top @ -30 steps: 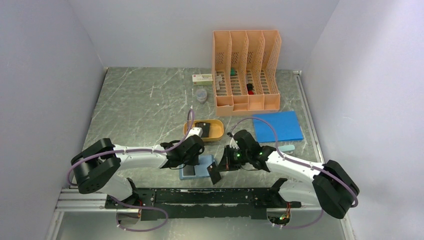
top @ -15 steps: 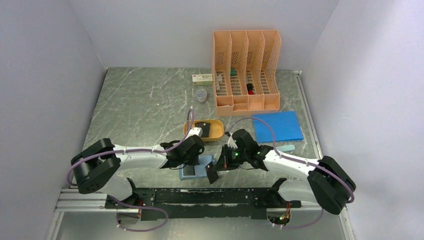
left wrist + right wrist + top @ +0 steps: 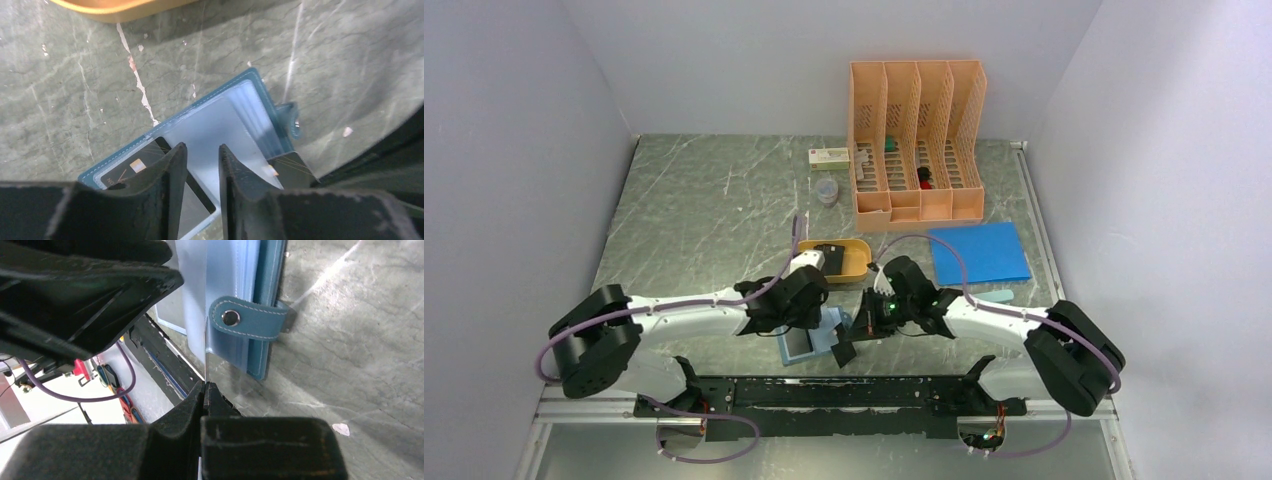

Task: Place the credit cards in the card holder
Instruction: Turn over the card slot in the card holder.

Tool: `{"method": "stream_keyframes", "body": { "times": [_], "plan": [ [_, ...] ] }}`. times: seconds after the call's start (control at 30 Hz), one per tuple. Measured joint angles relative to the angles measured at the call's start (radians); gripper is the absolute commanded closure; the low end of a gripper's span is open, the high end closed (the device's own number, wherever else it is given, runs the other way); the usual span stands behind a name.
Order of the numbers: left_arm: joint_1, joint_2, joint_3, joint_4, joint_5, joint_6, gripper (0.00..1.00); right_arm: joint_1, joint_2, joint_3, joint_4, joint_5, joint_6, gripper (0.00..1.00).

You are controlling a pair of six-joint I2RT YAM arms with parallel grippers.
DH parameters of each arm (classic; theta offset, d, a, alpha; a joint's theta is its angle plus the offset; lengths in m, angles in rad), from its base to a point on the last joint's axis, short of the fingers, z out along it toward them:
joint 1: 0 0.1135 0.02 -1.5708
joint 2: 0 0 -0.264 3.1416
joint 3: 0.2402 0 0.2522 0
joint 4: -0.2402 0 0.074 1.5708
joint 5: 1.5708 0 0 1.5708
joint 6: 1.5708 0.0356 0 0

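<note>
The teal card holder lies open at the near table edge. It shows in the left wrist view with clear pockets and its snap tab. One dark credit card sits in its left pocket. My left gripper stands just over the clear pocket, jaws slightly apart with nothing between them. My right gripper is shut on a second dark credit card, seen edge-on at the holder's tab side. In the top view this card is at the holder's right edge.
An orange oval tray with a dark flat item lies just behind the grippers. A bright-blue sheet lies at the right, an orange file organiser at the back, with a small white box and a cup.
My right gripper has carried its card left, up to the holder's tab edge. My left arm has shifted a little left and the holder has turned slightly under it.
</note>
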Motion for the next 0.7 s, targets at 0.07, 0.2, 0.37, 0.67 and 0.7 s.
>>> {"method": "stream_keyframes", "body": {
  "times": [0.07,0.2,0.37,0.67,0.7],
  "plan": [
    [0.0,-0.031,0.017,-0.025,-0.001,0.0,0.61,0.001,0.012,0.009,0.007,-0.002,0.0,1.0],
    [0.0,-0.105,0.052,-0.065,-0.008,0.0,0.6,0.009,0.038,0.036,0.019,-0.006,0.0,1.0],
    [0.0,-0.208,0.064,-0.11,-0.028,-0.005,0.6,0.029,0.076,0.072,0.036,-0.008,-0.001,1.0],
    [0.0,-0.443,-0.069,-0.109,-0.042,-0.054,0.61,0.108,0.254,0.21,0.049,0.003,-0.015,1.0],
    [0.002,-0.457,-0.09,-0.108,-0.043,-0.064,0.61,0.117,0.274,0.226,0.049,0.006,-0.018,1.0]
  ]
}}
